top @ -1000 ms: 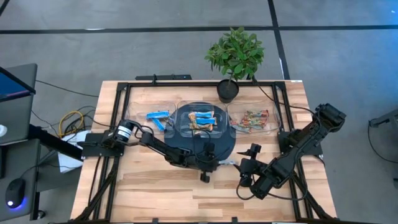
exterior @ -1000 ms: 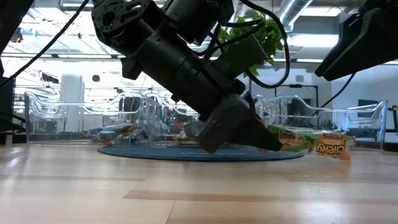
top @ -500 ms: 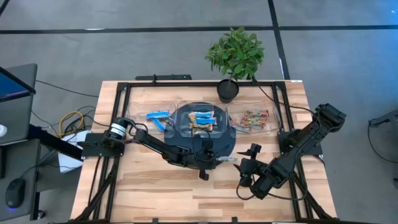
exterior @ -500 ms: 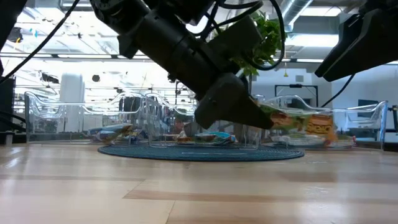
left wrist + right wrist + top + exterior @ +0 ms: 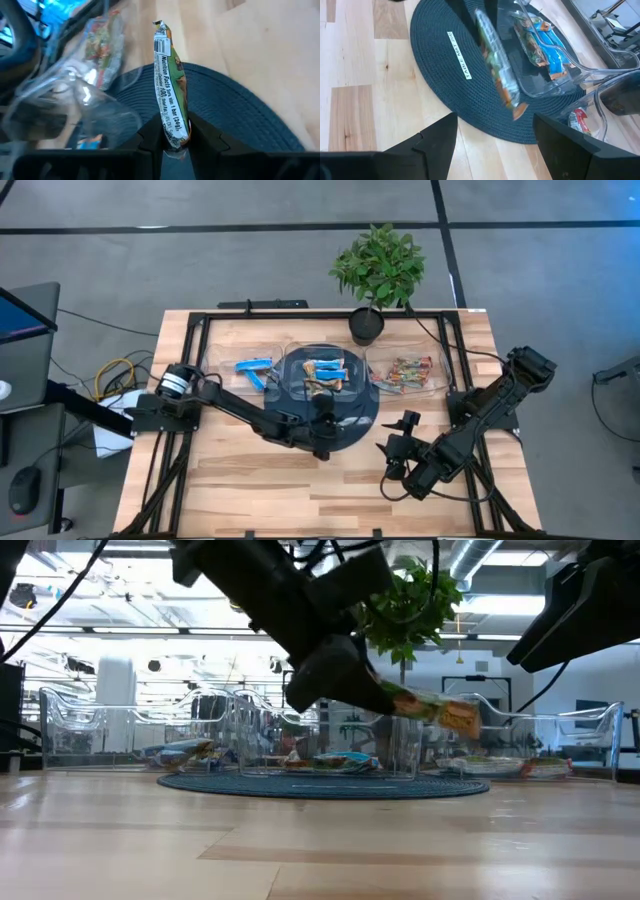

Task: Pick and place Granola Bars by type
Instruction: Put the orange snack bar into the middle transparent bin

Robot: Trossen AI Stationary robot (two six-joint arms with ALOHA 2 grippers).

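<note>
Above the mat, left end effector (clamped) has lifted its granola bar higher.

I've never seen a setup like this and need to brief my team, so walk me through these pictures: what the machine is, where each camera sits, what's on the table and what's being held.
These are two dark robot arms working at a light wooden table. One camera looks straight down, one sits at table-top height, and one rides on each arm's wrist.

On the table lies a round dark blue woven mat. On and beside it stand clear plastic bins: one holds bright blue wrapped bars, the middle one mixed bars, one tan and red-green printed bars. A small potted green plant stands at the far edge.

The left hand is shut on a silver-green wrapped granola bar, lifted clear above the mat. In the low view it hangs in the air in front of the bins.

The right hand waits open near the mat's edge, holding nothing.
</note>
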